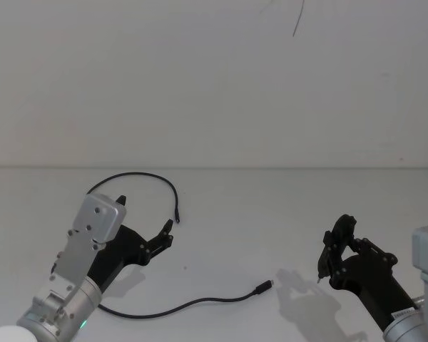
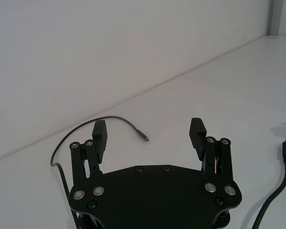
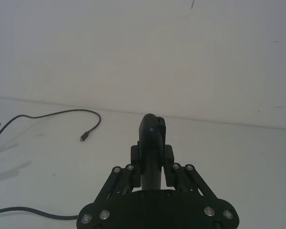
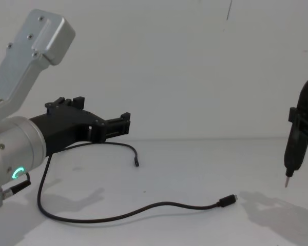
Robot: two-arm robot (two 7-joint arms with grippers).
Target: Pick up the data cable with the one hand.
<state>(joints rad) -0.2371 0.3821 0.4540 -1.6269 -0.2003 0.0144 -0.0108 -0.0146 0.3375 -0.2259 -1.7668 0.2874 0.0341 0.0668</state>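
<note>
1. Left end effector (image 4: 103, 114), black angular plastic on a silver arm with a green glowing ring, above the white table (image 4: 195, 154), fingers spread apart.
2. Long thin black data cable (image 4: 143, 209) lying looped on the table.
3. Right end effector (image 4: 303, 120) clamped around a black pen-like tool (image 4: 289, 152), metal tip down.

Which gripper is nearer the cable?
Left. The left gripper hangs open just above the cable, inside its loop; the right gripper, shut on a pen-like tool, sits apart beyond the plug end.
</note>
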